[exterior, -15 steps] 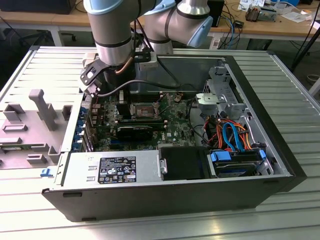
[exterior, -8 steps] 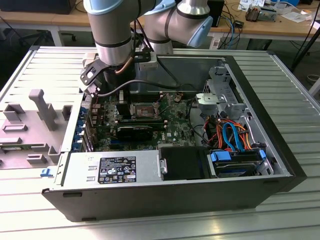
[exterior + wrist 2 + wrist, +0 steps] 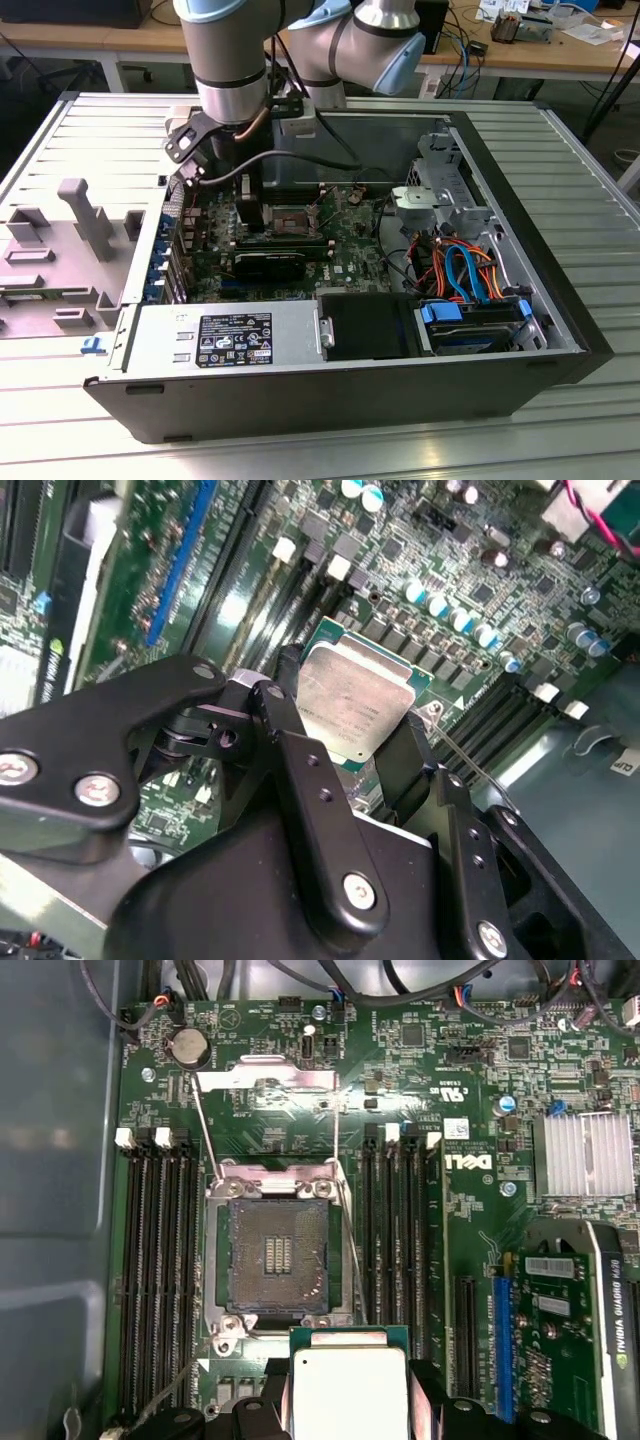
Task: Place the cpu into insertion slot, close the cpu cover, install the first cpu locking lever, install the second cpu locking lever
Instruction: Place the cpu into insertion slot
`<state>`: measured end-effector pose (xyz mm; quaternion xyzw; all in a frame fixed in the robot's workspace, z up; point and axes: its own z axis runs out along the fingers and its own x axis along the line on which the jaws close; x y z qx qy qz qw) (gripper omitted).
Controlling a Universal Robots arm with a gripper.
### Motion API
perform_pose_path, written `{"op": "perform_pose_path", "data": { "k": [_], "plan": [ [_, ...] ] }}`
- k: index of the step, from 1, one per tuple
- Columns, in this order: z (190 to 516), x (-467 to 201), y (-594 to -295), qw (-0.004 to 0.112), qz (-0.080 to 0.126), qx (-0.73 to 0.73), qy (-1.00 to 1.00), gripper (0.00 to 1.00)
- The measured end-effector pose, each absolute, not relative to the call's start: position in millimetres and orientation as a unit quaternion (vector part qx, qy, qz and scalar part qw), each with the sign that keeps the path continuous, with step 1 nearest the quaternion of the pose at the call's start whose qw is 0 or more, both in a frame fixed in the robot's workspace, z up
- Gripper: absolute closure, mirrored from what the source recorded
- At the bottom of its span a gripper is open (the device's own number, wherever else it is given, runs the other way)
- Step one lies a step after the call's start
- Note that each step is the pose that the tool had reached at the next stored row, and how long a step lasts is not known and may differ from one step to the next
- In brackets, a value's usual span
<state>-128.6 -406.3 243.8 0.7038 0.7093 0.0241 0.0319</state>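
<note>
My gripper is shut on the cpu, a flat square chip with a dull silver top, pinched by its two opposite edges between black fingers. In the first wrist view the cpu hangs just off one side of the insertion slot, whose dark, gold-tinted centre lies bare. The cpu cover is swung open and stands away from the slot. Thin wire locking levers stand free along the slot's sides. In the exterior view the gripper hovers inside the case beside the slot.
Long black memory slots flank the socket on both sides. A graphics card and a finned heatsink sit further off. The power supply, a cable bundle and the case walls hem in the board.
</note>
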Motion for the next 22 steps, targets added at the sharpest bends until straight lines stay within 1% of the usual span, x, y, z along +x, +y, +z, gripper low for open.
{"op": "perform_pose_path", "data": {
  "k": [2, 5, 14, 22],
  "plan": [
    [243.2, -127.7, -403.4, 0.039, 0.017, 0.703, 0.710, 0.45],
    [242.6, -126.5, -400.2, 0.046, 0.010, 0.701, 0.711, 0.45],
    [239.5, -111.1, -394.9, 0.045, 0.011, 0.692, 0.720, 0.45],
    [233.1, -99.8, -381.3, 0.045, 0.010, 0.690, 0.722, 0.45]
  ]
}}
